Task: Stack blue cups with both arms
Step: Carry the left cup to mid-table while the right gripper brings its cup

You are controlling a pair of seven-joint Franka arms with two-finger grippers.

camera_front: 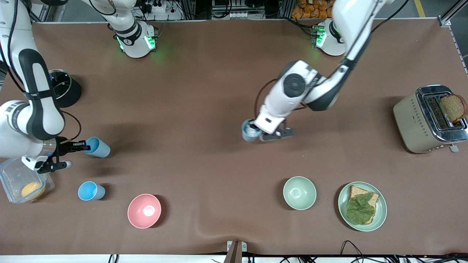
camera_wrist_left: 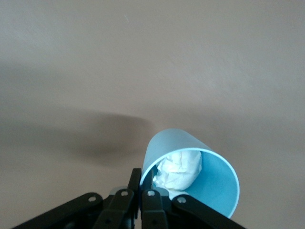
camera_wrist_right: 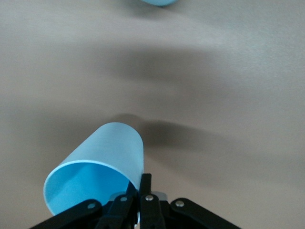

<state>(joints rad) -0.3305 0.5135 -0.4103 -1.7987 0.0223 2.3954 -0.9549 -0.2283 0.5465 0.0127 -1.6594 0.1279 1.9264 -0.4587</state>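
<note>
My right gripper (camera_front: 84,147) is shut on the rim of a bright sky-blue cup (camera_front: 98,147) and holds it tilted on its side above the table, near the right arm's end. In the right wrist view my gripper (camera_wrist_right: 143,185) pinches the cup's wall (camera_wrist_right: 107,145). A second sky-blue cup (camera_front: 90,191) stands upright on the table, nearer the front camera; its edge shows in the right wrist view (camera_wrist_right: 157,2). My left gripper (camera_front: 256,130) is shut on the rim of a paler grey-blue cup (camera_front: 249,131) over the table's middle. In the left wrist view my gripper (camera_wrist_left: 142,183) grips that cup (camera_wrist_left: 209,186), which has crumpled white stuff (camera_wrist_left: 178,169) inside.
A pink bowl (camera_front: 144,210) and a pale green bowl (camera_front: 299,192) sit near the front edge. A green plate (camera_front: 380,215) holds bread and lettuce. A toaster (camera_front: 413,120) with a slice stands at the left arm's end. A clear container (camera_front: 9,175) and a black pot (camera_front: 67,89) are at the right arm's end.
</note>
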